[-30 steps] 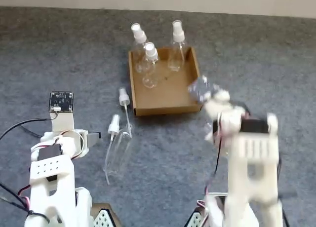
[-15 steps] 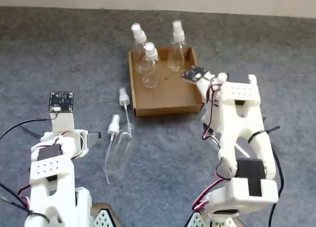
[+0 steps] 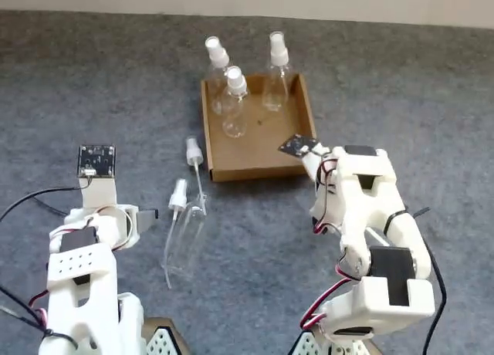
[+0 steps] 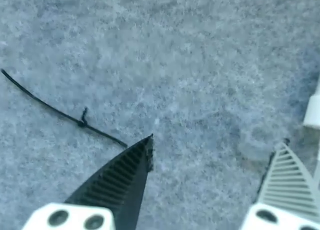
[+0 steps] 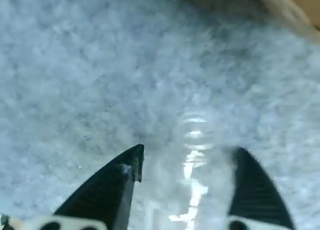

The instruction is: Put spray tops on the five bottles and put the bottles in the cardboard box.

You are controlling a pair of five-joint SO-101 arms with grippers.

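Three clear plastic bottles capped with white spray tops stand in the shallow brown cardboard box [image 3: 258, 158]: the far-left bottle [image 3: 217, 81], the middle bottle [image 3: 234, 112] just nearer than it, and the far-right bottle [image 3: 274, 85]. Left of the box and nearer, an uncapped clear bottle [image 3: 185, 235] lies on the grey carpet [image 3: 93, 85]. A loose white spray top [image 3: 178, 194] lies just left of its neck. A second loose spray top [image 3: 193, 149], with a thin dip tube, lies between that neck and the box's near-left corner.

Near the box's near-right corner, the right gripper [image 5: 189, 151] has its jaws spread wide on either side of another clear bottle [image 5: 194, 182] lying on the carpet. Whether they touch it cannot be told.

The left gripper [image 4: 216, 141], near left, is spread wide and empty above bare carpet. A thin black cord [image 4: 65, 115] lies beside it.
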